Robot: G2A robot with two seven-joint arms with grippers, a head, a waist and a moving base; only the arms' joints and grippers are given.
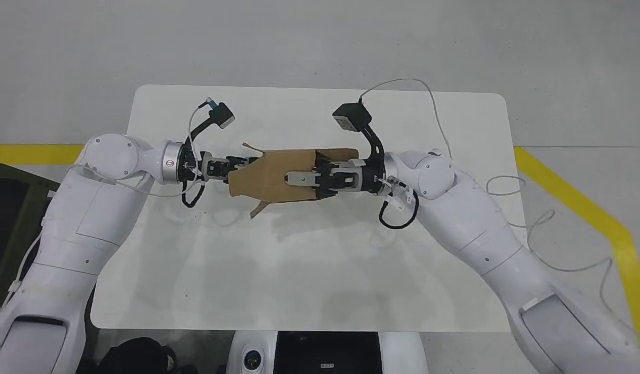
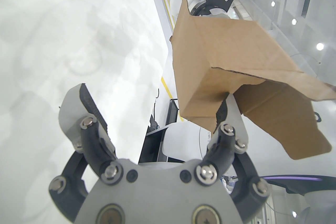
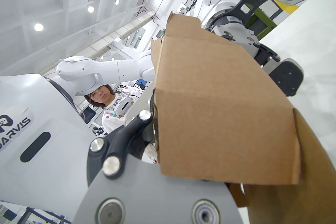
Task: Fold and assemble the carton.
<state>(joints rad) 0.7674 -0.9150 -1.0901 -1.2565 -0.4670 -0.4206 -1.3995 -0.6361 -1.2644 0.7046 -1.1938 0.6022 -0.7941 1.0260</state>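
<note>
The fingers of the left gripper (image 2: 153,97) are wide apart; a corner of the brown carton (image 1: 275,179) touches one fingertip. The right gripper (image 1: 300,179) pinches the carton's other end; the carton sits between both sets of fingers.

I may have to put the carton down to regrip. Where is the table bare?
The widest bare patch of the table lies between the carton and the near edge. A narrower strip runs beyond the carton to the far edge. The middle band is crowded: the left gripper and right gripper meet at the carton.
</note>
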